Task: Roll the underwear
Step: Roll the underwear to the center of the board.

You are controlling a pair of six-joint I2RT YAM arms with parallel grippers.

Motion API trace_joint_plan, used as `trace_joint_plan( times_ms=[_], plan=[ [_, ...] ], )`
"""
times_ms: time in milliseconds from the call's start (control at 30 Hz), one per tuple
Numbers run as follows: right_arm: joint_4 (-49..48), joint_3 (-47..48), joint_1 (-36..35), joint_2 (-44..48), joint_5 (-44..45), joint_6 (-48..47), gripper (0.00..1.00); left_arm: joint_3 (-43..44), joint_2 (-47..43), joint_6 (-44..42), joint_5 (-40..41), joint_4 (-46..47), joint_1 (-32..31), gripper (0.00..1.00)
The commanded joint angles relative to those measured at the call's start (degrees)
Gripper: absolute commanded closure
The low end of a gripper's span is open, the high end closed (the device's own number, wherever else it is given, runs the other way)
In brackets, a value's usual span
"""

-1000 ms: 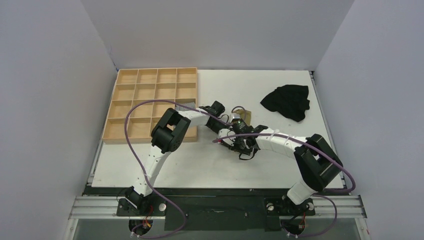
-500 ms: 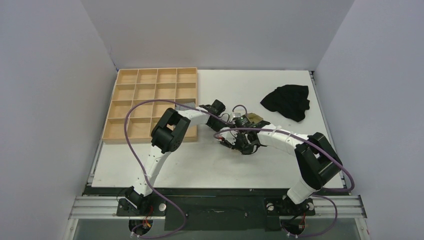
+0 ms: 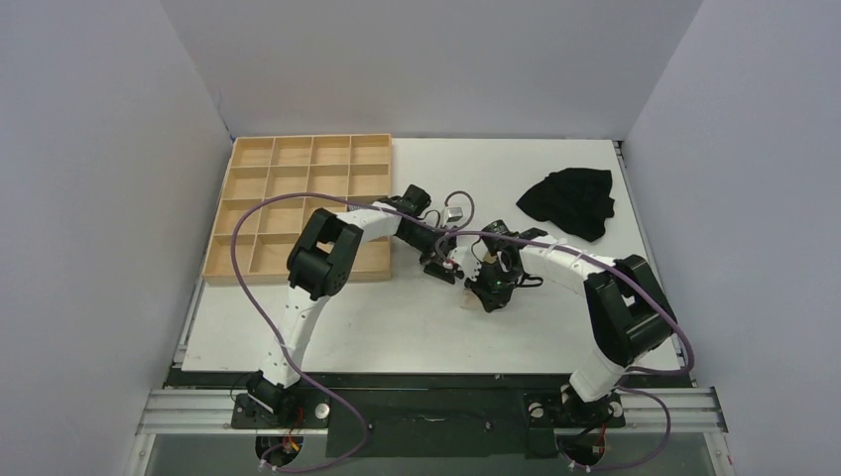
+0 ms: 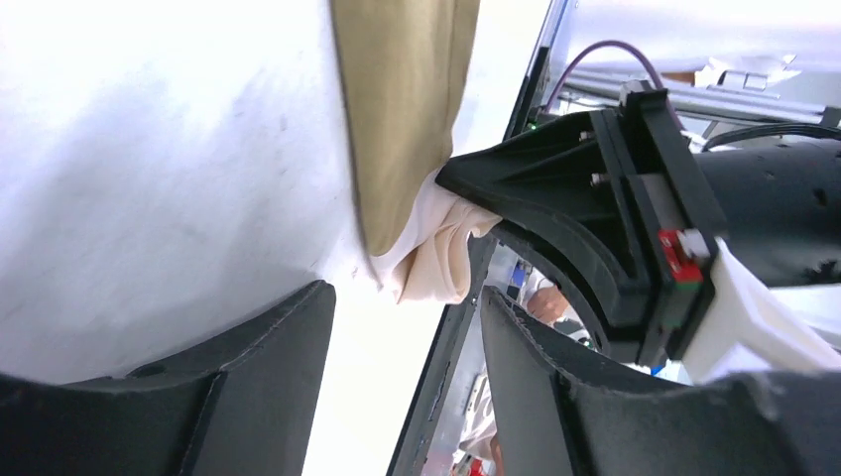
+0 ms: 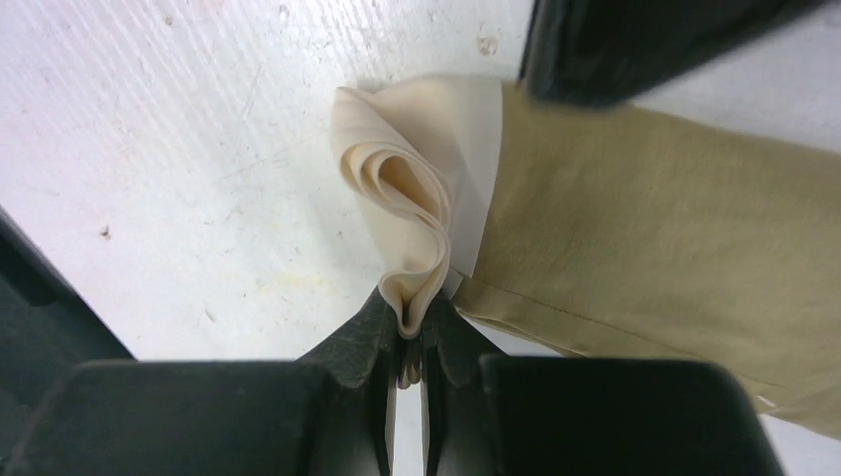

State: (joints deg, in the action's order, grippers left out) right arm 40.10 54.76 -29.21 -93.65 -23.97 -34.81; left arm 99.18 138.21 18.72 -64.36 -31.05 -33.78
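Observation:
The underwear (image 5: pixel 674 228) is olive-khaki cloth with a cream-white panel (image 5: pixel 417 178), lying partly rolled on the white table. My right gripper (image 5: pixel 410 332) is shut on a fold of the cream panel at the roll's end. In the left wrist view the underwear (image 4: pixel 407 99) lies just beyond my left gripper (image 4: pixel 407 307), which is open with nothing between its fingers. From above, the left gripper (image 3: pixel 441 266) and right gripper (image 3: pixel 488 288) meet at the table's middle and hide most of the garment.
A wooden compartment tray (image 3: pixel 298 154) stands at the back left, with the left arm reaching across its near right corner. A black garment (image 3: pixel 570 201) lies crumpled at the back right. The two arms are close together over the garment.
My left gripper has opened and let go of the underwear. My right gripper has shut on the cream fold and shifted slightly toward the near edge.

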Motion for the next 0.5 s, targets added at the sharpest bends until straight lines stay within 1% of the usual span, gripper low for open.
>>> trace_joint_plan(
  times_ms=[0, 133, 200, 333, 467],
  plan=[
    [4.35, 1.68, 1.99, -1.45, -4.83, 0.31, 1.0, -1.96, -3.58, -1.64, 5.21, 3.71, 2.1, 0.43],
    [5.53, 2.22, 4.22, -2.74, -7.28, -0.29, 1.0, -4.48, -5.77, -1.28, 5.96, 5.98, 3.22, 0.4],
    [6.7, 2.87, 5.95, -3.77, -8.86, -1.2, 1.0, -7.6, -7.98, -0.42, 6.85, 9.6, 4.06, 0.39],
    [10.23, 5.48, 9.17, -6.99, -12.73, -3.47, 1.0, -15.58, -14.14, -0.78, 10.88, 17.56, 5.25, 0.39],
    [16.21, 9.73, 11.3, -13.74, -15.74, -8.01, 1.0, -24.14, -21.36, -3.62, 16.54, 24.34, 5.48, 0.39]
  ],
)
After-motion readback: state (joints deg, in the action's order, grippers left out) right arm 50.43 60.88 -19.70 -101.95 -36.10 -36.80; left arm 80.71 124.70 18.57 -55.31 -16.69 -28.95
